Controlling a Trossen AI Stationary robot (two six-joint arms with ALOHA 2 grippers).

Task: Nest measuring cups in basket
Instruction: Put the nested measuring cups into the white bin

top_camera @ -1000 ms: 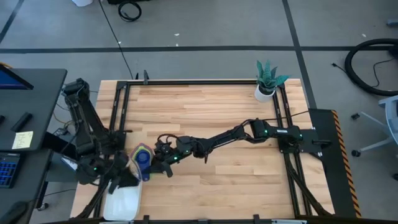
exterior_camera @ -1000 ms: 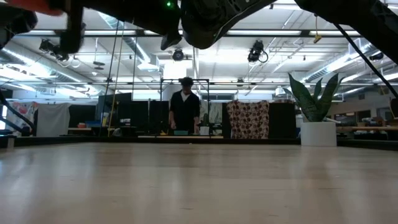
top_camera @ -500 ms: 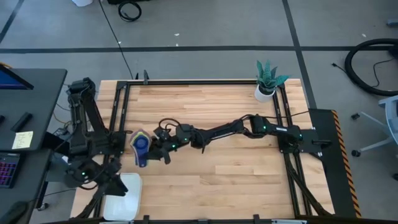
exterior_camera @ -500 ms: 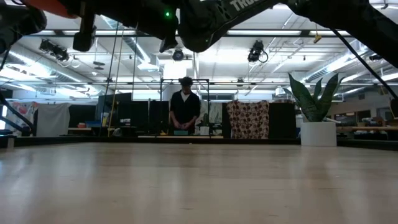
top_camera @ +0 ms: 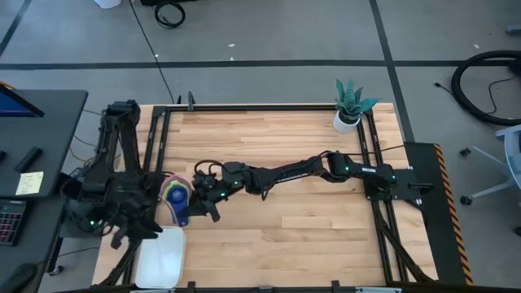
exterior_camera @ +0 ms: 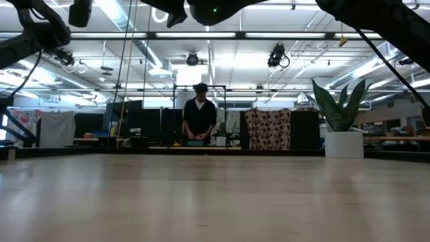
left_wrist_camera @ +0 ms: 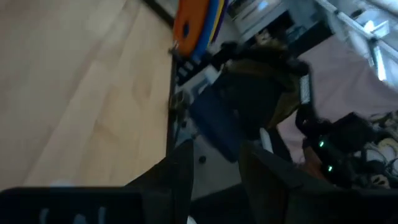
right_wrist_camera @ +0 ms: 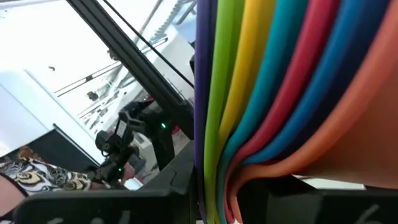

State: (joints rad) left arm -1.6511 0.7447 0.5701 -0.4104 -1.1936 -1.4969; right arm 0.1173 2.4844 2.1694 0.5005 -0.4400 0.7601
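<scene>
The nested measuring cups [top_camera: 176, 194] show as a rainbow stack with a dark blue handle [top_camera: 181, 214]. They hang in the air left of the table's middle. My right gripper [top_camera: 200, 202] reaches in from the right and is shut on them. In the right wrist view their coloured layers [right_wrist_camera: 267, 81] fill the right half of the picture. The white basket [top_camera: 159, 259] lies at the near left corner. My left gripper [top_camera: 129, 232] stands open with nothing in it over the table's left edge, its fingers at the basket's far left corner. Its wrist view [left_wrist_camera: 214, 160] looks toward the cups [left_wrist_camera: 194, 18]. My right gripper pinches the stack's bunched coloured layers [right_wrist_camera: 214, 165] between its two fingers; whether these are handles or rims I cannot tell. The fingers come about level from the table's right side. The stack is lifted clear of the table, with the dark blue handle pointing toward the near edge.
A white potted plant [top_camera: 350, 104] stands at the far right corner. A black frame rail [top_camera: 155, 146] runs along the table's edges. A person [exterior_camera: 199, 121] stands in the room beyond the far edge. Bare wood lies across the table's middle and right.
My right gripper has risen and gone a little toward the table's left edge, carrying the stacked cups with it. My left arm has swung away from the cups, toward the table's left edge.
</scene>
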